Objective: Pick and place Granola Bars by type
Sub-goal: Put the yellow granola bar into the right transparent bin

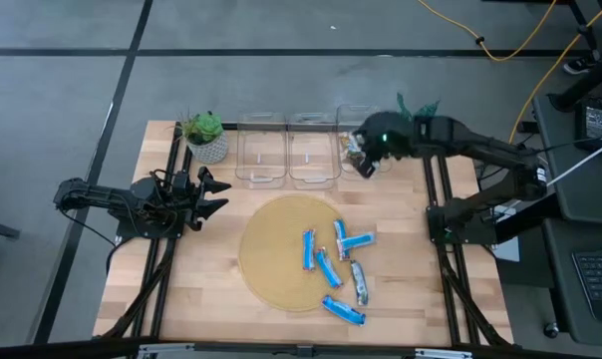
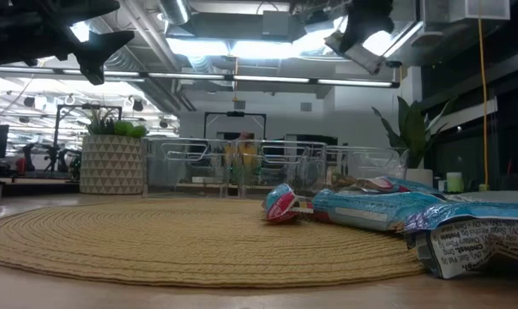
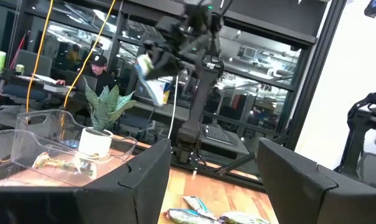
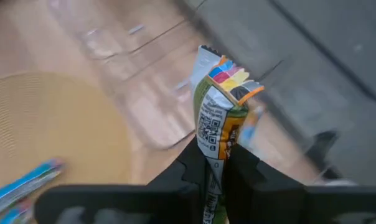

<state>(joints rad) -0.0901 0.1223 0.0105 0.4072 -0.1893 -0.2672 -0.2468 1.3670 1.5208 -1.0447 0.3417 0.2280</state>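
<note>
Several blue-wrapped granola bars (image 1: 326, 267) lie on the round woven mat (image 1: 271, 254), and one silvery bar lies on the table just right of it; they also show in the low view (image 2: 370, 206). My right gripper (image 1: 366, 152) is shut on a green-brown wrapped bar (image 4: 218, 118) above the rightmost clear bin (image 1: 356, 125). One bar (image 3: 57, 165) lies on that bin's floor. My left gripper (image 1: 209, 194) is open and empty, held above the table's left side near the potted plant (image 1: 205, 137). My right gripper pinches the green-brown bar between its two fingers (image 4: 191, 171) at the bar's lower part (image 4: 213, 163). The rest of the bar sticks out past the fingertips. The bar is lifted clear, above the rightmost bin, and shows tilted in the left wrist view (image 3: 149, 73).
Three clear bins stand in a row at the table's far edge: left (image 1: 261, 150), middle (image 1: 313, 150), and the right one. A second plant (image 1: 418, 105) stands at the far right. A person (image 3: 94, 71) sits in the room beyond the table.
</note>
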